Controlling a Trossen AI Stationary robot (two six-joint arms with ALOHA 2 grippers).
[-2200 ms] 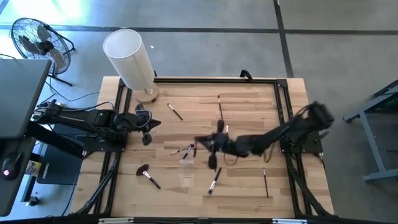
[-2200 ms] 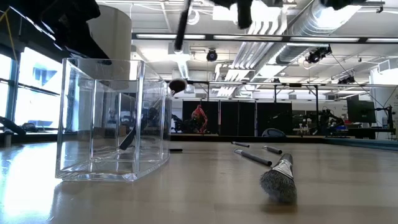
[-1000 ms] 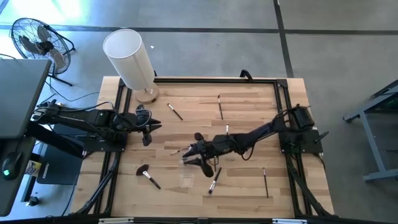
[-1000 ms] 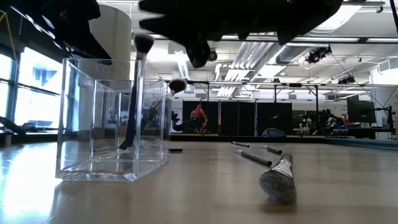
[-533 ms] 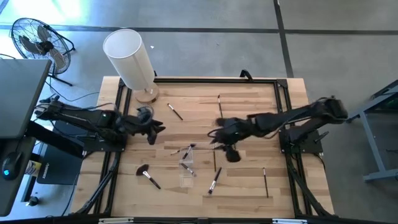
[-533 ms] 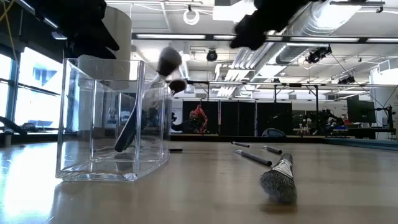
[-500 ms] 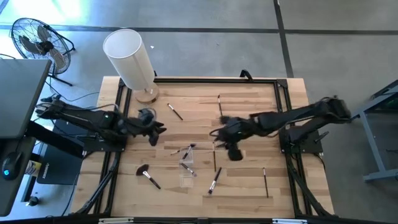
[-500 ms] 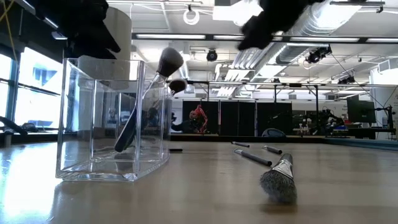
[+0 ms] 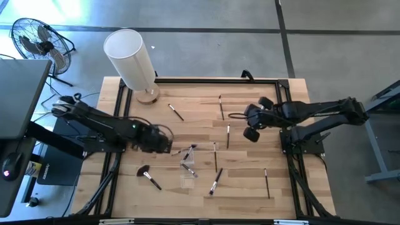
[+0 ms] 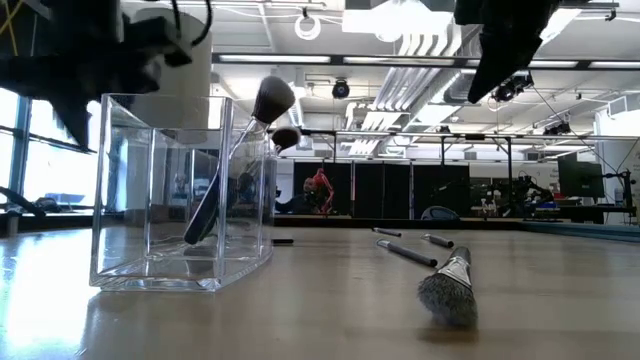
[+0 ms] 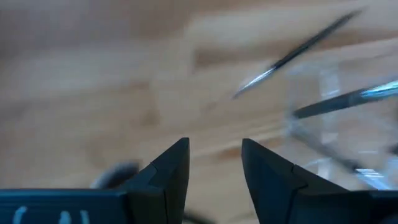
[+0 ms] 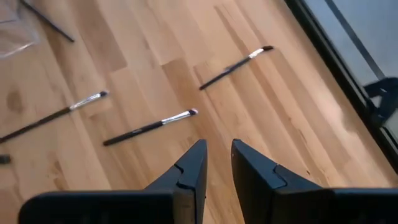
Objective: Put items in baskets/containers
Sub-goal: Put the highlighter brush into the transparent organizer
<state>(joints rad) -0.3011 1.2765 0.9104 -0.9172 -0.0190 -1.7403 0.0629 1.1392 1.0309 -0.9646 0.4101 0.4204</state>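
I have the left gripper (image 9: 164,142) out over the table (image 9: 250,187), near the clear cup (image 10: 180,190) and just left of the loose brushes beside it; its fingers (image 11: 171,171) show a narrow gap with nothing between them, and past them I see a thin brush (image 11: 298,53) on the wood and the cup's clear wall. The right gripper (image 9: 250,125) hangs over the right-centre of the table, well apart from the cup, fingers (image 12: 189,171) narrowly parted and empty, with three brushes (image 12: 149,126) lying flat on the wood ahead of it. The cup sits near table centre; in the low view two fluffy-headed brushes lean inside it, heads sticking out above the rim. More brushes lie scattered flat: a wide fluffy one (image 9: 149,176) front left, others (image 9: 215,181) front centre, one (image 9: 267,183) front right, one (image 9: 177,112) and another (image 9: 221,107) toward the back. White cylinder (image 9: 131,59) stands at the back left corner
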